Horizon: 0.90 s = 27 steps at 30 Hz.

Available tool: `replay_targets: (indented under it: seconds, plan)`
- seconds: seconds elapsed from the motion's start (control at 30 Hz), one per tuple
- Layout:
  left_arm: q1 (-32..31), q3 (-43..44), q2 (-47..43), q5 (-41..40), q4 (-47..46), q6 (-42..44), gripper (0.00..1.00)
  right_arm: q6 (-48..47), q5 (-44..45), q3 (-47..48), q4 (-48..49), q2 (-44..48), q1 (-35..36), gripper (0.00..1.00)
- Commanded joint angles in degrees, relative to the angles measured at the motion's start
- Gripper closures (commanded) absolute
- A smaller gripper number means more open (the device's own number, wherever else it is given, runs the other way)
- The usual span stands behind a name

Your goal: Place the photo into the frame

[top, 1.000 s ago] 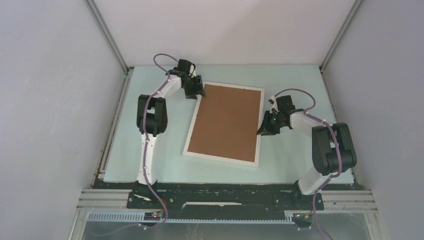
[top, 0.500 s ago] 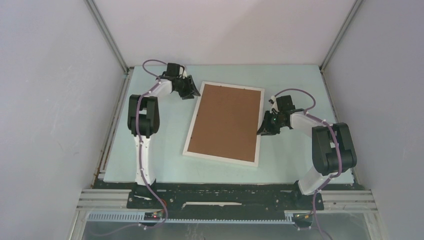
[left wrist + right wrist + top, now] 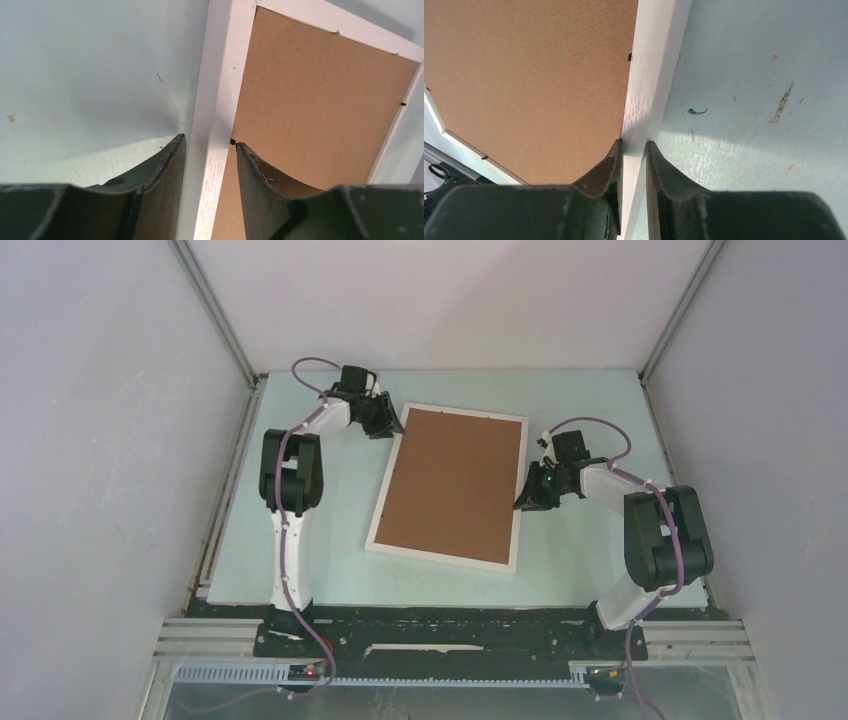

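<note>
Frame (image 3: 440, 557) lay face-down mid-desk (image 3: 590, 560), brown board (image 3: 455, 483) seated inside it. Right end effector (image 3: 633, 144) clamped on frame's right rail, unchanged. Left end effector (image 3: 209, 141) stood agape astride left rail near far corner, gap either side. Second earlier it sat over that corner; had since drawn slightly leftward.

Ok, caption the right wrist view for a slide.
Right end effector pinching thin white rectangular frame beside brown backing board.

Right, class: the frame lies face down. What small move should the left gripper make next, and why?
Probably close the left gripper on the rail of the frame: its fingers straddle it with gaps showing, while the right gripper pinches the opposite rail.
</note>
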<state>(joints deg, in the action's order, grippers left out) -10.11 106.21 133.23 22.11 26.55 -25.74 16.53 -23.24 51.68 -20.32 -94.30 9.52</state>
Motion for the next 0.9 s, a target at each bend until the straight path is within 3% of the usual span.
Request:
replay_targets:
  seconds: [0.0, 0.23, 0.47, 0.73, 0.87]
  plan:
    - [-1.1, 4.2, 0.6, -2.4, 2.3, 1.8, 0.54, -1.1, -3.0, 0.9, 2.2, 2.4, 1.1, 1.00]
    - [-1.2, 3.5, 0.3, -1.8, 1.5, 2.2, 0.56, -1.1, -3.0, 0.9, 2.3, 2.4, 1.2, 1.00]
    - [1.2, -4.5, -2.1, 7.8, -12.0, -5.5, 0.51, -1.1, -3.0, 0.9, 2.2, 2.3, 1.2, 1.00]
    - [1.8, -6.6, -2.9, 5.4, -10.6, -4.4, 0.56, -1.2, -3.1, 0.9, 2.2, 2.2, 1.2, 1.00]
    - [2.2, -8.0, -2.9, 8.3, -14.9, -6.8, 0.52, -1.2, -3.2, 0.9, 2.2, 2.2, 1.3, 1.00]
